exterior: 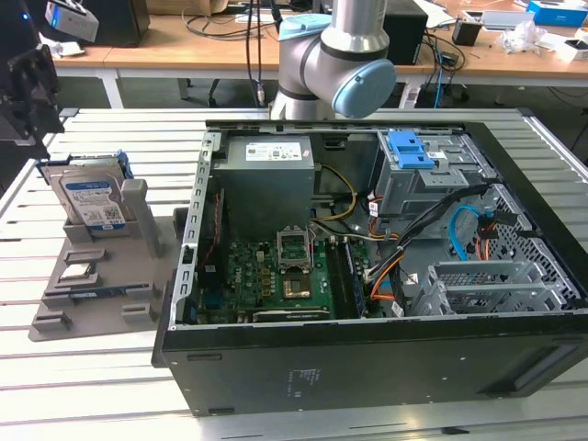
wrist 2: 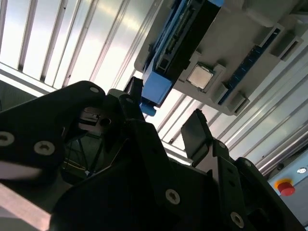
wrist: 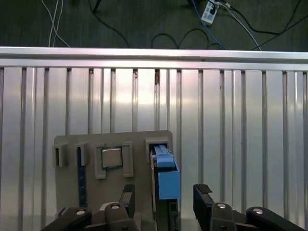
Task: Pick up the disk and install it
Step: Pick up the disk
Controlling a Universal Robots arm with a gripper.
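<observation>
Aluminium slats form the table. A grey fixture sits on them at the exterior view's left, just beside the open computer case.

The disk stands on edge in a slot of the fixture. Its white-and-blue label faces out and the blue carrier frame runs round it. A square processor chip lies flat in a recess of the same fixture, beside the disk's slot.

Gripper: jaws spread wide, holding nothing. In both wrist views the blue end of the disk shows in the gap between the two black fingers, with space on each side in the first and right against the left finger's tip in the second. In the exterior view the dark gripper body hangs above the fixture, near that view's left edge and apart from the disk.

The case lies on its side, interior exposed:
- green motherboard
- grey power supply box
- blue ribbed latch on top of the metal drive cage
- orange and blue cables

The arm base stands behind the case.
</observation>
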